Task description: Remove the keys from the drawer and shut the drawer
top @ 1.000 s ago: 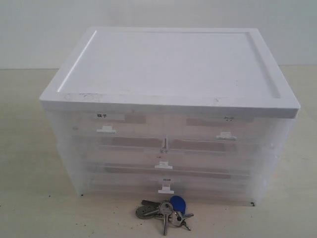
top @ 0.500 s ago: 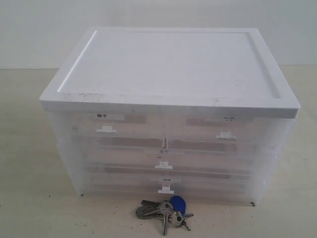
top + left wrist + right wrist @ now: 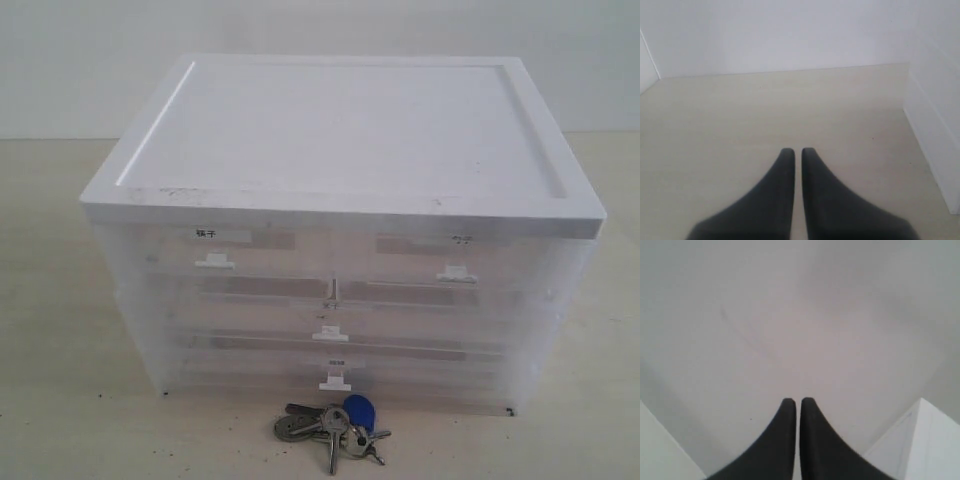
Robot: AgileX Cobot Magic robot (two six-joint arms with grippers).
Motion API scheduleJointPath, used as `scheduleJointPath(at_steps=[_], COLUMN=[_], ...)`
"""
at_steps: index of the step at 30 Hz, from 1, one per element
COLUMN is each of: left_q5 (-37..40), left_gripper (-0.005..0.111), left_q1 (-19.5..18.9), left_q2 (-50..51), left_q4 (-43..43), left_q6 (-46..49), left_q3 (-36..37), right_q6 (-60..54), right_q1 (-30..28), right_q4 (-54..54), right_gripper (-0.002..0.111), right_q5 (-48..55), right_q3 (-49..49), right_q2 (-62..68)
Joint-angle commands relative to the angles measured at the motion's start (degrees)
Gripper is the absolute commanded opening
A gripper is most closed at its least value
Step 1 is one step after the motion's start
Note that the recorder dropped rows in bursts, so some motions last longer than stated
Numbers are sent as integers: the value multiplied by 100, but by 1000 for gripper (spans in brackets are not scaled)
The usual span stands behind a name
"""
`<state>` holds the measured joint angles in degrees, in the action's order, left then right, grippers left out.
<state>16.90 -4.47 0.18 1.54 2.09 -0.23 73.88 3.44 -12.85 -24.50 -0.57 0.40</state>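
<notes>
The keys (image 3: 332,428), silver with a round blue fob (image 3: 360,410), lie on the table just in front of the cabinet. The lowest full-width drawer (image 3: 260,378) with its small white handle (image 3: 335,380) sits pushed in, flush with the cabinet front. Neither gripper shows in the exterior view. In the left wrist view my left gripper (image 3: 797,150) is shut with nothing between its dark fingers, above bare table. In the right wrist view my right gripper (image 3: 798,400) is likewise shut on nothing, over a plain pale surface.
The white-topped translucent cabinet (image 3: 340,130) fills the middle of the table, with two half-width drawers (image 3: 215,262) (image 3: 455,273) and another full-width drawer (image 3: 330,334) above the lowest one. A white wall edge (image 3: 935,140) stands beside the left gripper.
</notes>
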Motion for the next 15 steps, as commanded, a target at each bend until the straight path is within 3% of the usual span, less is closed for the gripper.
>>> scheduleJointPath(at_steps=[1,3,8,11,15], left_q5=[-17,-17,-17,-17,-17], left_gripper=[4,4,4,4,4], left_q1=[-7,-7,-7,-7,-7], left_q2=[-13,-13,-13,-13,-13], left_q4=[-47,-47,-47,-47,-47], left_q6=[11,11,11,11,11], left_q3=[23,23,23,23,23], right_q6=[-1943,-3952,-6747,-7676,-7850], right_q1=[2,-8,-8,-8,-8], right_q4=[355,355,355,355,364], right_gripper=[0,0,0,0,0], right_q5=[1006,1293,1978,2777,3931], right_q3=[57,57,57,57,57], right_q2=[-40,-40,-40,-40,-40])
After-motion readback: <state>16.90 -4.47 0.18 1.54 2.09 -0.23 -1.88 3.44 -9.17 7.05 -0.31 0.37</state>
